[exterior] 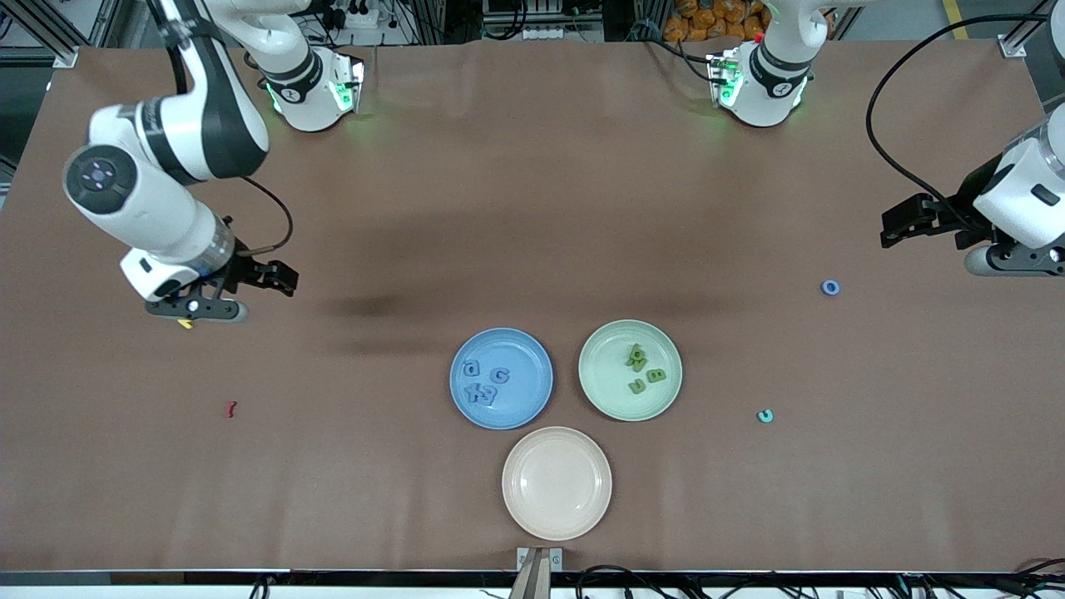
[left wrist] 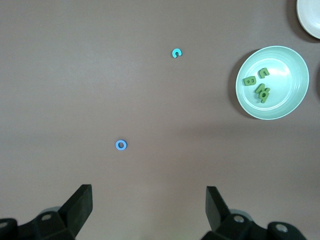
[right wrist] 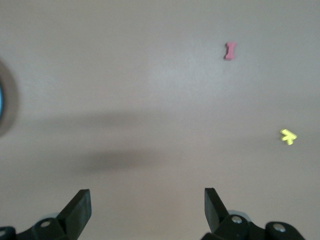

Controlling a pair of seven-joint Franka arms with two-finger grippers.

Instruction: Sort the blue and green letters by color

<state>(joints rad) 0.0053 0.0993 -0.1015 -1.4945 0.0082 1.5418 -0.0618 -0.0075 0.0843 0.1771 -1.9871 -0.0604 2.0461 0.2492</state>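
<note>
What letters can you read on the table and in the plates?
"O": blue ring letter on the table, toward the left arm's end.
"C": teal letter on the table, nearer the front camera.
"B" and "C": green letters in the green plate; the others there overlap, unreadable.
Blue letters in the blue plate: too blurred.
Red letter, yellow letter: unclear.

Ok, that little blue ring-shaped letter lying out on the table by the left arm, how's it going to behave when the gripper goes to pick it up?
The blue O looks thin and tiny, so it is probably very light and may skid if nudged. It lies flat on the brown table, so rolling seems unlikely. With so little height to pinch, the open left gripper would likely have to reach right down to the surface.
</note>
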